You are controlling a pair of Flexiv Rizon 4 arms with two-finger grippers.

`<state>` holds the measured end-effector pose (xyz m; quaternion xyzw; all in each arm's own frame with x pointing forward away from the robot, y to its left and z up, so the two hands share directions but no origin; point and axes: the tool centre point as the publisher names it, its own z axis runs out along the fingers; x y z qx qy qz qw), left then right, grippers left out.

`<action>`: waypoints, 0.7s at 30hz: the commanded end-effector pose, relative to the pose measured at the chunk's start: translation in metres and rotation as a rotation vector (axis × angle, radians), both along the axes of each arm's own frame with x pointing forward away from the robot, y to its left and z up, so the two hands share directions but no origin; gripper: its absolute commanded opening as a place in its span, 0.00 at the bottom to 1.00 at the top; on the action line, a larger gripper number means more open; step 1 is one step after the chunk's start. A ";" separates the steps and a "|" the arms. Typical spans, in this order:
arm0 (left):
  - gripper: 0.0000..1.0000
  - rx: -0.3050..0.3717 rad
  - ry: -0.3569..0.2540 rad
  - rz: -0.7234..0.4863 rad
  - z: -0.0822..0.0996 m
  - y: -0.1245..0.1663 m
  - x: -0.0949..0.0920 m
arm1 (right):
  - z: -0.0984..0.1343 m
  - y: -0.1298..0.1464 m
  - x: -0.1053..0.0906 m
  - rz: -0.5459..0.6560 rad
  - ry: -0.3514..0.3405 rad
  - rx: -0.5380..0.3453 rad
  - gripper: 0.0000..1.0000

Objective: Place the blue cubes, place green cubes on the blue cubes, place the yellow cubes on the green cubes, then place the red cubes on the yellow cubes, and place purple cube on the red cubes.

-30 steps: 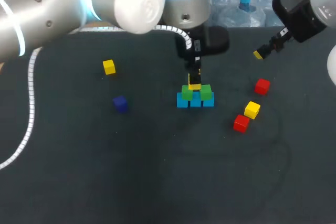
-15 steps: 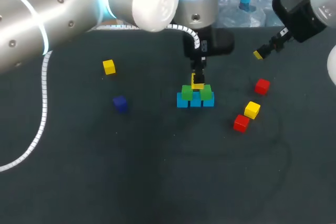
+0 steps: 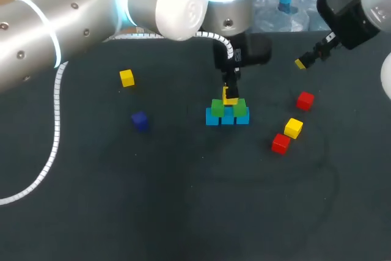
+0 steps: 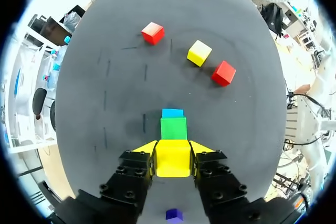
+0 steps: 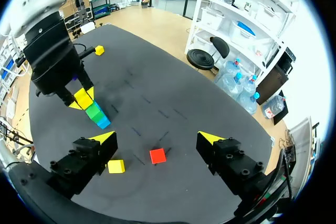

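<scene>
Left gripper [image 4: 174, 149] is pinching the small yellow cube [image 4: 172, 160] from both sides, right on top of the two green cubes [image 3: 229, 108] stacked on the blue cube row [image 3: 227, 118]. Right gripper [image 5: 157, 138] hangs well off to the side, fingers spread wide.

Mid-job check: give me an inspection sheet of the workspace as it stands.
Surface: dark table, faint scuff marks.
Job's things: three blue cubes in a row, two green cubes on them; two loose yellow cubes, two red cubes, one purple cube.
Clutter: nothing seen.
Hands: left hand shut on a yellow cube just above the green cubes, contact unclear; right hand open, empty, off to the side.
Cables: white coiled cable hangs over the table.
Surroundings: water jugs, shelving and a chair beyond the table.
</scene>
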<state>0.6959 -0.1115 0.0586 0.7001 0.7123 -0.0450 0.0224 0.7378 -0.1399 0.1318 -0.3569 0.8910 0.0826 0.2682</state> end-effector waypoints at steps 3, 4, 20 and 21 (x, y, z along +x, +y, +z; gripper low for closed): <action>0.00 -0.005 -0.002 0.002 -0.003 0.001 -0.001 | 0.000 0.000 -0.001 -0.004 -0.003 -0.002 1.00; 0.00 -0.006 -0.003 0.003 -0.005 0.001 -0.001 | 0.000 0.000 -0.001 -0.004 -0.003 -0.002 1.00; 0.17 -0.013 -0.014 0.011 -0.009 0.005 0.000 | 0.000 0.000 -0.001 -0.004 -0.003 -0.002 1.00; 0.29 -0.015 -0.014 0.012 -0.009 0.005 0.000 | 0.000 0.000 -0.001 -0.004 -0.003 -0.002 1.00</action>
